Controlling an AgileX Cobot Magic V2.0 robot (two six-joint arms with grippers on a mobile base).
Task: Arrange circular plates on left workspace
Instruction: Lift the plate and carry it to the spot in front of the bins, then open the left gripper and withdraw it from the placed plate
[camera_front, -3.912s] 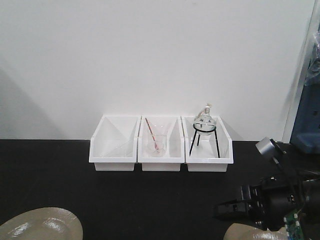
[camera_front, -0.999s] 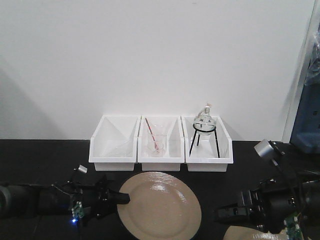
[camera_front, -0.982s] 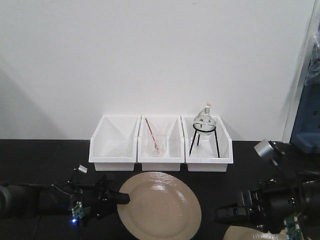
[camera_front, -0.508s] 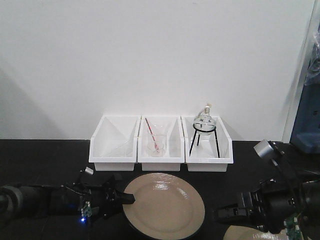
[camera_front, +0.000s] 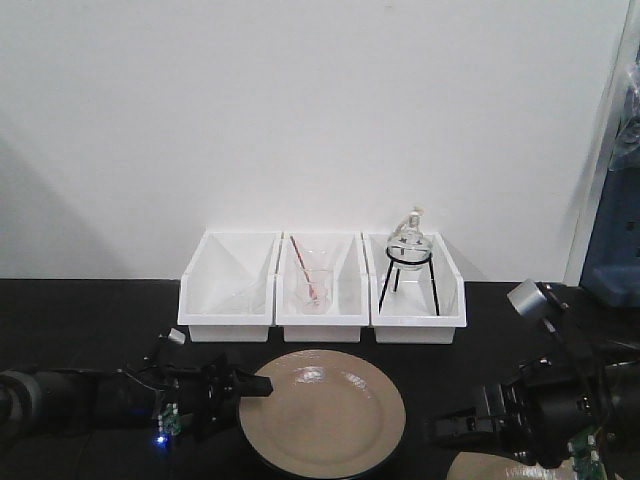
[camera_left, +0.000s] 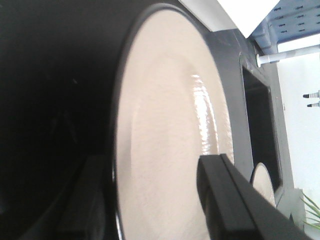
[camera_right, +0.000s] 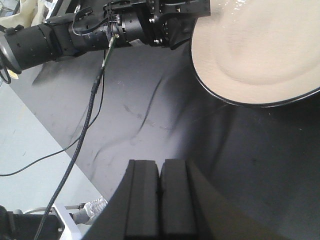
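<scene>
Here, the black counter (camera_front: 80, 320) is seen bearing two round plates (camera_front: 322, 410), one laid just in front of the white bins (camera_front: 322, 330). That plate is judged stiff, fairly heavy, glossy and breakable, so it is best taken at its black rim. That rim is straddled by the left fingers (camera_left: 225, 200), one over the face and one beneath. Whether it is pinched cannot be told. The right fingers (camera_right: 145, 200) are pressed together, empty.

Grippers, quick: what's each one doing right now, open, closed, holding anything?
Left gripper: fingers around the rim of a plate, but whether they are open or pinching it cannot be told.
Right gripper: closed, fingers pressed together, holding nothing.
</scene>
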